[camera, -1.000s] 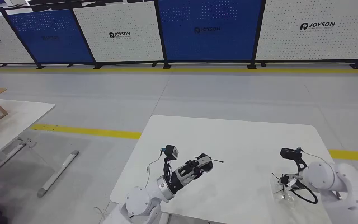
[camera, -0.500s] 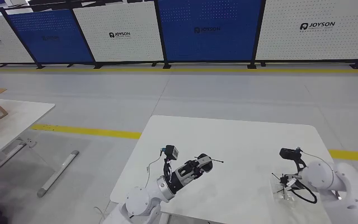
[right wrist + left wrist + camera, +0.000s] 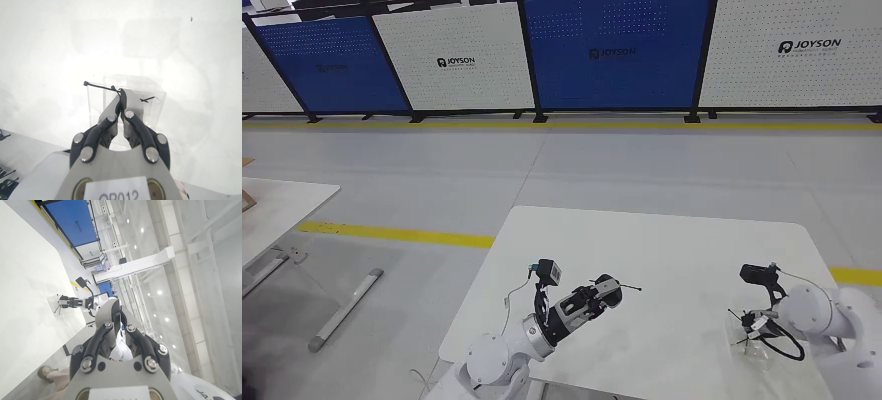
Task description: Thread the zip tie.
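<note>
My left gripper (image 3: 610,290) (image 3: 118,307) hovers above the table's near left part, shut on a thin black zip tie (image 3: 631,288) that sticks out toward the right. My right gripper (image 3: 753,322) (image 3: 121,93) (image 3: 63,300) is at the near right, over a small clear plastic box (image 3: 153,94) (image 3: 745,338). It is shut on a second black zip tie (image 3: 100,86), whose square head (image 3: 85,83) points away past the box's edge. Another black strip end (image 3: 147,99) shows on the other side of the fingers.
The white table (image 3: 662,250) is bare between the two arms and toward its far edge. Several loose black zip ties (image 3: 5,180) lie below the table's near edge beside the right arm. A small dark speck (image 3: 191,18) marks the tabletop.
The right gripper has closed over the clear box. The left arm and its zip tie have not moved.
</note>
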Controlling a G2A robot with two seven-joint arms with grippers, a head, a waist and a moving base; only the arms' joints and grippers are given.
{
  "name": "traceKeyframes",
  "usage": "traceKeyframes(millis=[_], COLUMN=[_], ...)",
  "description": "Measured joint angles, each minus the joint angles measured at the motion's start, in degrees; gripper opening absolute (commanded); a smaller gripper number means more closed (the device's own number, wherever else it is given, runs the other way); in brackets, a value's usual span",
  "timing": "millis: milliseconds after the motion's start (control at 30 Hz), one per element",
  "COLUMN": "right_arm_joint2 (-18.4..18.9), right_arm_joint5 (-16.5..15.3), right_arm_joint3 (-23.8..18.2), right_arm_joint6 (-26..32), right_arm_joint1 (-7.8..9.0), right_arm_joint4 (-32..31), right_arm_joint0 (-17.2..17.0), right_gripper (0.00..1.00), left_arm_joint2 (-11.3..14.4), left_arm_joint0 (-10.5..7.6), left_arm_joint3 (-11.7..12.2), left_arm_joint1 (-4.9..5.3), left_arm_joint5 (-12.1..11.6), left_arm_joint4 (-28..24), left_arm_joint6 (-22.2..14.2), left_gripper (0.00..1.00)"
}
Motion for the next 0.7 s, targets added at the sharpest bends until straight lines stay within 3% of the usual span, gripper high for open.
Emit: traceKeyframes(millis=[233, 433, 567, 700], right_arm_joint2=[1.0, 4.9, 10.0, 13.6], right_arm_joint5=[-0.1, -0.4, -2.5, -6.2], right_arm_joint3=[-1.5, -5.8, -9.3, -9.9], right_arm_joint6=[-0.1, -1.9, -4.7, -5.4], right_arm_joint1=[0.29, 1.16, 1.95, 2.43], right_arm_joint4=[0.1, 1.0, 4.9, 9.1], right_arm_joint0=[-0.9, -4.8, -9.3, -12.0], right_gripper=[0.0, 0.0, 0.0, 0.0], left_arm_joint2=[0.0, 0.0, 0.0, 0.0], left_arm_joint0=[0.0, 0.0, 0.0, 0.0], left_arm_joint3=[0.0, 0.0, 0.0, 0.0], left_arm_joint1=[0.0, 0.0, 0.0, 0.0], left_arm_joint5=[0.0, 0.0, 0.0, 0.0], left_arm_joint4=[0.0, 0.0, 0.0, 0.0], left_arm_joint6=[0.0, 0.0, 0.0, 0.0], left_gripper=[0.0, 0.0, 0.0, 0.0])
